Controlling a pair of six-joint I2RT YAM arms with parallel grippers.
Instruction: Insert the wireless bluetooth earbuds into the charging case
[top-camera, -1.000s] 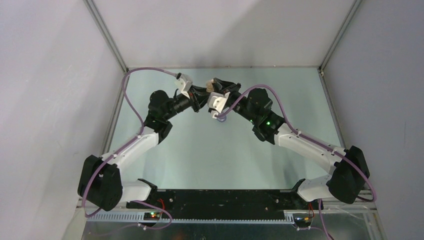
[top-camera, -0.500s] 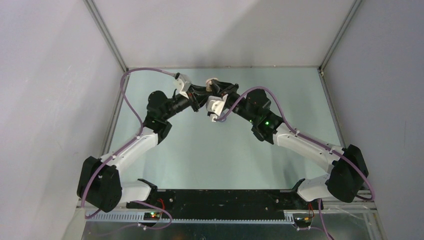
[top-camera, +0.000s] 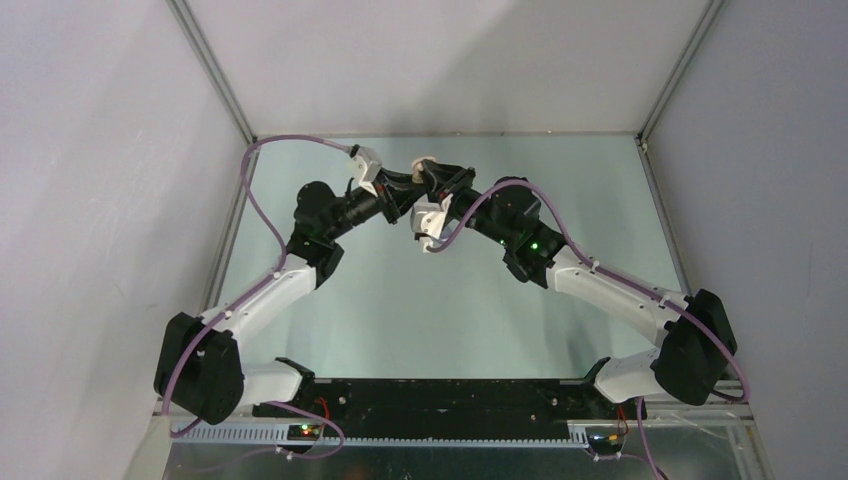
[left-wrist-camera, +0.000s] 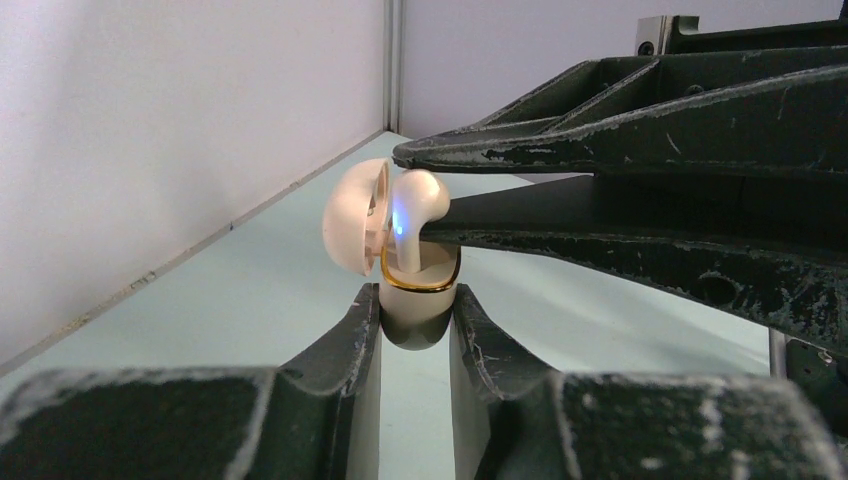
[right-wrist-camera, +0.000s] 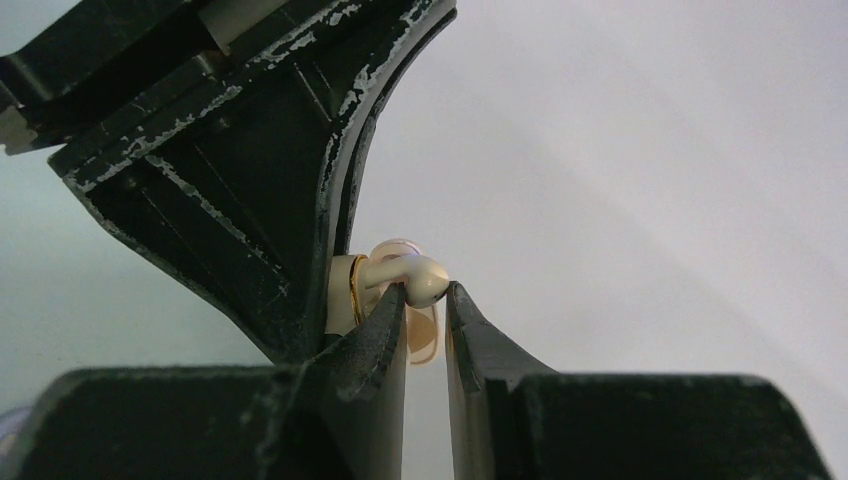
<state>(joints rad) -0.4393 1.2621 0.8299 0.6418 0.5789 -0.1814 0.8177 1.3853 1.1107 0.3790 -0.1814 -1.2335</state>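
Observation:
My left gripper is shut on a cream-white charging case with a gold rim. It holds the case upright above the table with the lid open to the left. My right gripper is shut on a cream-white earbud. The earbud's stem reaches down into the case, and a small blue light glows on the bud. In the top view both grippers meet at the far middle of the table, the left and the right, with the case between them. No lilac buds show.
White walls with metal corner posts enclose the pale green table. The right arm's fingers fill the upper right of the left wrist view. The left gripper's finger fills the upper left of the right wrist view.
My right gripper has turned a little at the case, bringing the earbud into its opening. Its wrist now covers a small lilac object seen on the table earlier.

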